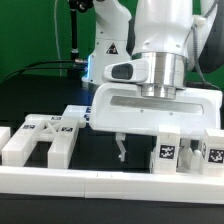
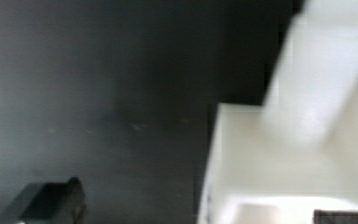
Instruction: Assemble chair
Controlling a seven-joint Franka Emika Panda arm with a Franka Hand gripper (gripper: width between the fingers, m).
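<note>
White two-finger gripper (image 1: pixel 143 150) hangs low, jaws wide and empty (probably so they can straddle a part); a chunky white tagged plastic chair block (image 1: pixel 172 148) sits at three o'clock, a notched white piece (image 1: pixel 40 140) at nine.

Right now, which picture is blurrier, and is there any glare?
Wrist view: heavily out of focus, the white block just a soft shape against the dark table; exterior view: sharper, tags on the chair pieces distinct, bright sheen on the arm.
</note>
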